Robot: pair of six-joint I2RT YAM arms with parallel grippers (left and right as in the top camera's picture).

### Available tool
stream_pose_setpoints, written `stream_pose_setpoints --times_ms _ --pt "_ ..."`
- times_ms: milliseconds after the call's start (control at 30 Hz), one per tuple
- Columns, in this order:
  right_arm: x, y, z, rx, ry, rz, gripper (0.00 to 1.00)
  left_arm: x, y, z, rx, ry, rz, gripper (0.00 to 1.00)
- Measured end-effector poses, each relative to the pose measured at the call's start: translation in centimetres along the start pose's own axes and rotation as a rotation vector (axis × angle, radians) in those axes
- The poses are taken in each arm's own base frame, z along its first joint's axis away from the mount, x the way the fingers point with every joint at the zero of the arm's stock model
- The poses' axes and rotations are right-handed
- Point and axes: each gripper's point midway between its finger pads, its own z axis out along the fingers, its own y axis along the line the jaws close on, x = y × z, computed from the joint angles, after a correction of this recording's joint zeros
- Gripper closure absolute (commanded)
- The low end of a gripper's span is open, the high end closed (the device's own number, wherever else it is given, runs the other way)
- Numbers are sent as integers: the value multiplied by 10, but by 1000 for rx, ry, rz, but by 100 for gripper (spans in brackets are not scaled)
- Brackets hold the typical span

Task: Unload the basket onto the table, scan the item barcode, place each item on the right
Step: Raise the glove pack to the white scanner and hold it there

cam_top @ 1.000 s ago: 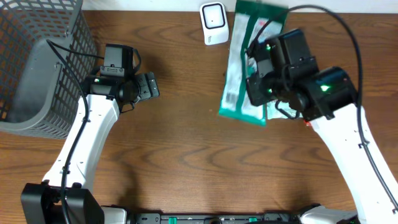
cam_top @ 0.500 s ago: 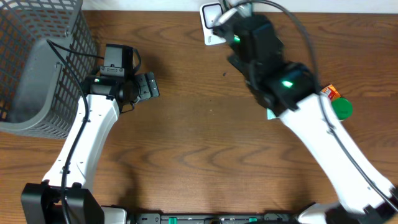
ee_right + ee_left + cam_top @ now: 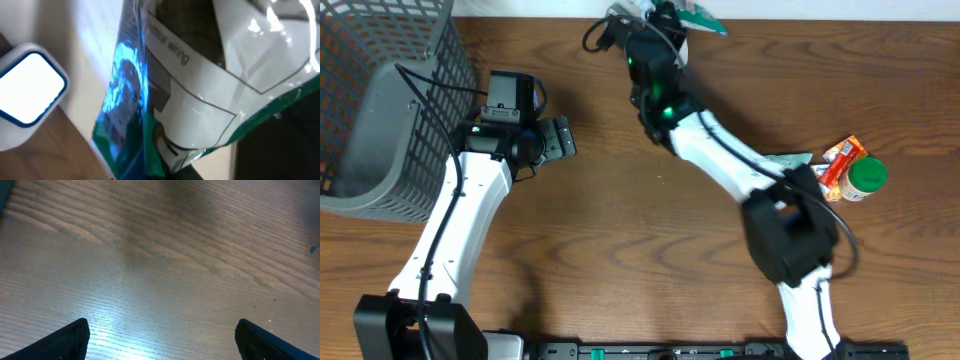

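Observation:
My right gripper (image 3: pixel 660 18) is shut on a green and white snack packet (image 3: pixel 200 75) at the far edge of the table. In the overhead view only a green corner of the packet (image 3: pixel 702 18) shows past the arm. The right wrist view has the packet filling the frame, with a blue glow on its left side. The white barcode scanner (image 3: pixel 30 92) stands just to its left. My left gripper (image 3: pixel 556 140) hovers open over bare wood at the left of the table, its fingers (image 3: pixel 70 340) wide apart with nothing between them.
A grey wire basket (image 3: pixel 380 110) stands at the far left. A green-lidded can (image 3: pixel 867 178) and an orange packet (image 3: pixel 842 160) lie at the right, next to a scrap of green wrapper (image 3: pixel 792 160). The right arm (image 3: pixel 720 160) stretches diagonally across the table.
The right arm has swung the packet from the middle right up to the far edge, over the scanner. The left arm has stayed put.

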Motion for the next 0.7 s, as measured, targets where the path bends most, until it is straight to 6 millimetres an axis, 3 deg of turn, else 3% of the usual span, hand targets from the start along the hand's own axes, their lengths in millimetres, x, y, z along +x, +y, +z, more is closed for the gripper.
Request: stream_pose_setpoints --times_ms 67,233,500,700 --pt "-2 20 10 45 -5 -76 99 0 0 0 0 1 0 6" --pt "-4 45 19 96 -21 -194 99 0 0 0 0 1 0 6" --pt "-3 90 26 38 -50 -314 99 0 0 0 0 1 0 6" --pt "3 134 26 -86 -62 -359 99 0 0 0 0 1 0 6"
